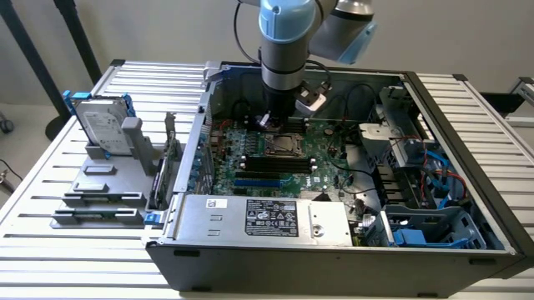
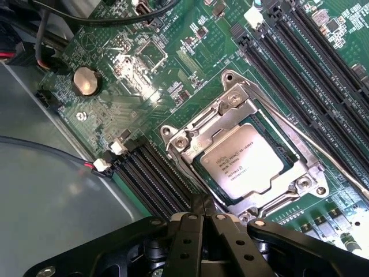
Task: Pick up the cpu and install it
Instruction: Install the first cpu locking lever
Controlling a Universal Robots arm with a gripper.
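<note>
Silvery-grey, the cpu (image 2: 247, 165) already lies seated in the motherboard socket (image 2: 314, 173), its frame apparently unlatched. Your gripper (image 2: 203, 216) hovers just beside it, fingers pressed together, holding nothing. You likely need to latch that frame with a careful, light push.

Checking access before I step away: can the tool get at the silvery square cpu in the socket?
Probably yes: the shut tool hangs just beside the silvery square cpu, whose top lies bare in the metal socket frame.
</note>
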